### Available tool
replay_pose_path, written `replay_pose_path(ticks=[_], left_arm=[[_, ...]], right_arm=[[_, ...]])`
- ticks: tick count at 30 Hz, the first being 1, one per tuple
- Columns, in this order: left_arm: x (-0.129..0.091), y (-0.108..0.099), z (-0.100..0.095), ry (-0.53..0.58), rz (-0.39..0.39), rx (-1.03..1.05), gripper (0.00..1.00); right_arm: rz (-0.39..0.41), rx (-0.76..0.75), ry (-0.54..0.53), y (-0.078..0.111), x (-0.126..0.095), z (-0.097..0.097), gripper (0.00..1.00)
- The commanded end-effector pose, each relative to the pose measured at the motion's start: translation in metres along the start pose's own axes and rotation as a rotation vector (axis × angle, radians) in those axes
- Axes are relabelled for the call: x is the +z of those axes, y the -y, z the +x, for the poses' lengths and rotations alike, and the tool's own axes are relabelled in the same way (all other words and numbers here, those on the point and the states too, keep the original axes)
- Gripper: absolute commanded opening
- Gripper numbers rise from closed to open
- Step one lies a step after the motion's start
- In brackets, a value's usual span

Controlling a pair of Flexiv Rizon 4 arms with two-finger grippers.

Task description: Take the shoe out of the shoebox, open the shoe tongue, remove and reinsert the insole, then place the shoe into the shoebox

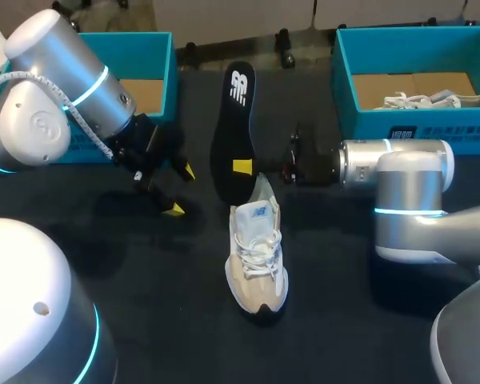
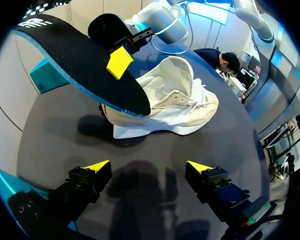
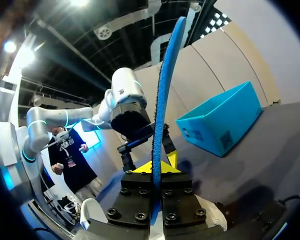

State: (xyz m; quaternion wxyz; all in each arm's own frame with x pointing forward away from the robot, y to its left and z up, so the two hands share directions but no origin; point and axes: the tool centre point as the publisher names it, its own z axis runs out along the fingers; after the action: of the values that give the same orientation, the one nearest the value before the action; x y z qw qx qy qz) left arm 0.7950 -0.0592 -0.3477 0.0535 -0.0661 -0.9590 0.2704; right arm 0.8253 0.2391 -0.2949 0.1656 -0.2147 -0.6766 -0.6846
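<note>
Nearest in the head view, the shoe [image 1: 256, 260] lies on the table [image 1: 144, 304], toe toward the camera. At its heel, the right gripper [image 1: 244, 167] clamps the insole [image 1: 232, 136], long axis roughly in line with the shoe.

Left wrist view: the left gripper [image 2: 149, 167] is spread wide and empty, with the shoe ahead.

Right wrist view: the insole stands edge-on between clamped fingers.

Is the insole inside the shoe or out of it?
Out. The right gripper holds the insole up, wholly outside the shoe, beside its heel.
</note>
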Motion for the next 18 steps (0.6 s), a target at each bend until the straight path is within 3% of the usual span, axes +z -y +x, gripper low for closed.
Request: replay_pose_path(ticks=[1, 18], left_arm=[[-0.0001, -0.0002, 0.0014, 0.003, -0.002, 0.001, 1.0], [-0.0001, -0.0002, 0.0014, 0.003, -0.002, 0.001, 1.0]], right_arm=[[0.008, 0.001, 0.001, -0.0024, 0.0013, 0.0003, 0.0], [0.011, 0.005, -0.002, -0.0008, 0.0036, 0.0006, 0.0]])
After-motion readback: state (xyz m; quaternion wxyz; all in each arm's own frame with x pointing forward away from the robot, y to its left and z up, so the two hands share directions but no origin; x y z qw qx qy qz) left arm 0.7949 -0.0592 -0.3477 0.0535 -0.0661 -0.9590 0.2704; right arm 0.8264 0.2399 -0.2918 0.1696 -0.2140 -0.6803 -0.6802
